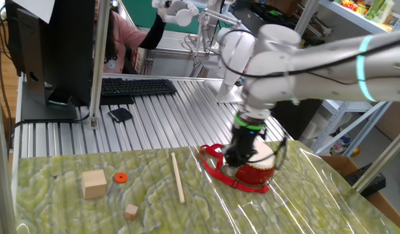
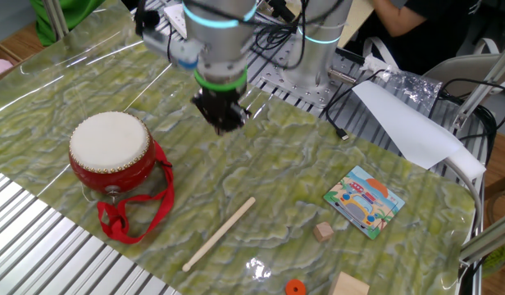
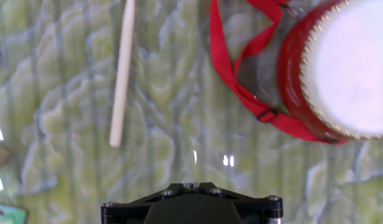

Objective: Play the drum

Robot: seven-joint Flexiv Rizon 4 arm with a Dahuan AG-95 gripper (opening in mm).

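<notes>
Green marbled mat over a slatted metal table, drum (image 2: pixel 110 153) sitting near one edge, stick (image 2: pixel 219 233) lying loose beside its red strap (image 2: pixel 131 215). Gripper (image 2: pixel 222 120) hovers empty between them; it's closed. I'd grab the stick near one end first, square-on.

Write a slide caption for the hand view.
Looking down at the green mat: wooden stick at left, red drum with strap at right.

No legible text or labels
</notes>
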